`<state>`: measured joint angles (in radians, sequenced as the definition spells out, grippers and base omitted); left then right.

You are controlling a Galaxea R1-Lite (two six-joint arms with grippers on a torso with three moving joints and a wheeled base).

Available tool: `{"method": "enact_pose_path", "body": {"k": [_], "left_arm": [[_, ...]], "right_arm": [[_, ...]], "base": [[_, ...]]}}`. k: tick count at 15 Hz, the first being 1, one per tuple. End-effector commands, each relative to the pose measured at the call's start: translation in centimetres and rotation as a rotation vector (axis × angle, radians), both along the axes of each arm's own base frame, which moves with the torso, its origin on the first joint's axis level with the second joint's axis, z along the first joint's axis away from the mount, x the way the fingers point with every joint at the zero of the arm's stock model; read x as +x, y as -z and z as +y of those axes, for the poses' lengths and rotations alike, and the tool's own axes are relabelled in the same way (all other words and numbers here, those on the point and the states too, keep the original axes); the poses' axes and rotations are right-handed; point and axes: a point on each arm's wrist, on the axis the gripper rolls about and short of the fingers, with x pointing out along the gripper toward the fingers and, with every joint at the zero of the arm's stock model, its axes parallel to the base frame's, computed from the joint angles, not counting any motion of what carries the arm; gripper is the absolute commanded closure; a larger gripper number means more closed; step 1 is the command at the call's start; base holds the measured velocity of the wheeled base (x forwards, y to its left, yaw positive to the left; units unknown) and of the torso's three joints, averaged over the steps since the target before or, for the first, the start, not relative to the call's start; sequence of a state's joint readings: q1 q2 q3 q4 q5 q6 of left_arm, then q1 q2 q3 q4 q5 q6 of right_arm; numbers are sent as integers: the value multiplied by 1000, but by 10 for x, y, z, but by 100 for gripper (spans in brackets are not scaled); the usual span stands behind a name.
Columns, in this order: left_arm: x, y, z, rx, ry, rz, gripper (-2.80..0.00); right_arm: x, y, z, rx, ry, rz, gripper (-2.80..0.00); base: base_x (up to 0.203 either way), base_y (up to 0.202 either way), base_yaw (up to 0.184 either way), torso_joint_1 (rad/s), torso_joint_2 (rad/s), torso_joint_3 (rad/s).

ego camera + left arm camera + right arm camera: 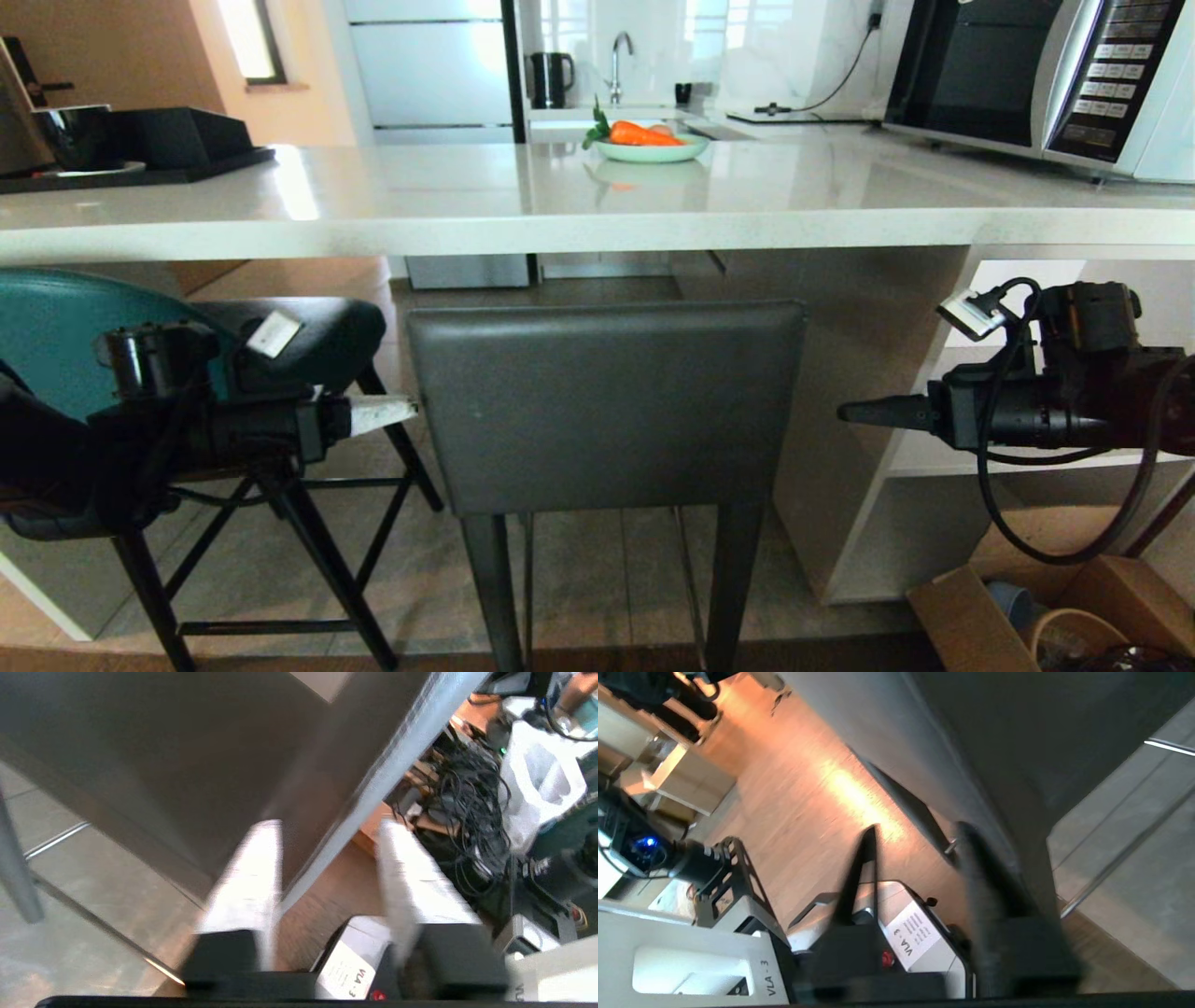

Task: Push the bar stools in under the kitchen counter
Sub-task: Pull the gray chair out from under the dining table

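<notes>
Under the bench [597, 219] edge, the teal stool [84, 327] looks partly tucked; the grey stool [607, 401] is left out, flanked by both hands, left hand [327, 858] and right hand [920, 858], parted, nothing gripped.

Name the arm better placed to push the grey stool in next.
Probably left. The left gripper, fingers apart, sits right at the edge of the grey stool backrest; the right gripper hangs clear of its other edge, beside the kitchen counter.

Tiled floor [579, 560] carries grey stool [607, 411], teal stool [187, 373], counter [597, 201].
</notes>
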<state>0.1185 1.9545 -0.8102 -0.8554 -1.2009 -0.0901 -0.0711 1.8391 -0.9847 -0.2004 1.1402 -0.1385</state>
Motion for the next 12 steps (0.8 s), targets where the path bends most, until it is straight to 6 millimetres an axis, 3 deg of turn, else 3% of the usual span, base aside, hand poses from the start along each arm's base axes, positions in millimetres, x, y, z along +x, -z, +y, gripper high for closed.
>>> {"method": "enact_pose_path", "body": {"k": [1, 8, 10, 12], "left_arm": [[-1, 1, 2, 5, 0, -31, -280], [-6, 9, -7, 7, 40, -84, -280], [-1, 18, -9, 7, 44, -93, -280], [4, 23, -2, 8, 26, -119, -280]], "right_arm": [[2, 6, 0, 5, -6, 12, -280], [29, 47, 3, 22, -59, -173, -280], [34, 46, 18, 36, -100, -179, -280], [42, 43, 20, 31, -106, -209, -280]], "base": [[0, 0, 0, 0, 0, 0], [0, 0, 0, 0, 0, 0], [0, 0, 0, 0, 0, 0], [0, 0, 0, 0, 0, 0]]}}
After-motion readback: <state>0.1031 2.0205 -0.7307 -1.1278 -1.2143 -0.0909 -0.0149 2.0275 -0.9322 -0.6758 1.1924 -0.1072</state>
